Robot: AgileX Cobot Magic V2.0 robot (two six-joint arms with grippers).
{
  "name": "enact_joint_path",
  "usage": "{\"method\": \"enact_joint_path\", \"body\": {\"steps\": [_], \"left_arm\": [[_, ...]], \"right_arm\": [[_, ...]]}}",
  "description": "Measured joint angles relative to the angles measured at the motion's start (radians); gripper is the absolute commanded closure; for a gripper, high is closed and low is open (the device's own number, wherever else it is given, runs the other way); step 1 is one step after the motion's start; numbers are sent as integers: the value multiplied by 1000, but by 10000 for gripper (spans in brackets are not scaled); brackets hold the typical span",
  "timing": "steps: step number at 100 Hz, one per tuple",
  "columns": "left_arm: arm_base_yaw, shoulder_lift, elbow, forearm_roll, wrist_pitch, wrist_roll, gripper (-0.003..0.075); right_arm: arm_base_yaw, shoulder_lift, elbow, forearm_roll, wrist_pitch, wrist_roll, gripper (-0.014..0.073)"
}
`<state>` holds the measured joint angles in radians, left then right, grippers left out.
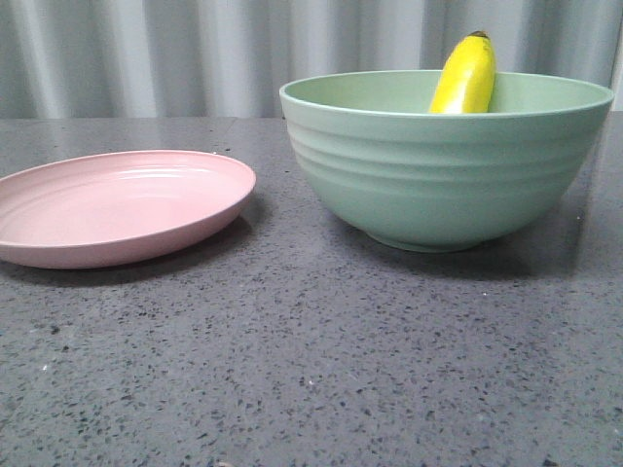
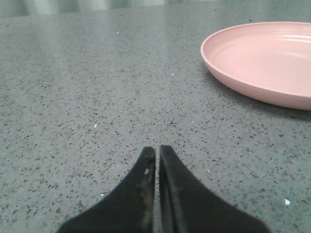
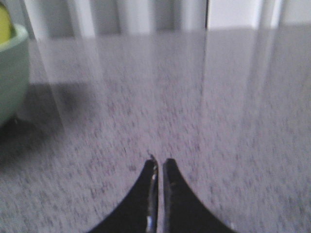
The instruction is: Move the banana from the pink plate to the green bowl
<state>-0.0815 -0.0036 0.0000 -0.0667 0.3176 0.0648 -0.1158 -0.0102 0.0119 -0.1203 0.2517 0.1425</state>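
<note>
Front view showed the banana (image 1: 465, 76) leaning inside the green bowl (image 1: 443, 165), pink plate (image 1: 117, 206) bare, so both pincers, left (image 2: 157, 151) and right (image 3: 159, 162), pressed together and pinching nothing, needed only to rest low over the counter (image 1: 311, 370).

Even soft light; right wrist view blurred; front view sharp.

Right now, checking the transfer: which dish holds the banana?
The green bowl; the banana leans inside it, while the pink plate lies bare.

Dark grey speckled stone tabletop (image 1: 311, 370); pale pleated curtain (image 1: 136, 58) behind; soft, even light; faint shadows.
</note>
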Motion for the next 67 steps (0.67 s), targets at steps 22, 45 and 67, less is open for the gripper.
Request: {"method": "enact_joint_path", "body": {"steps": [22,45,67], "left_arm": [[0,0,0,0,0,0,741],[0,0,0,0,0,0,741],[0,0,0,0,0,0,741]], "right_arm": [[0,0,-2,0,75,2,659],[0,0,-2,0,74,2,659],[0,0,-2,0,74,2,659]]}}
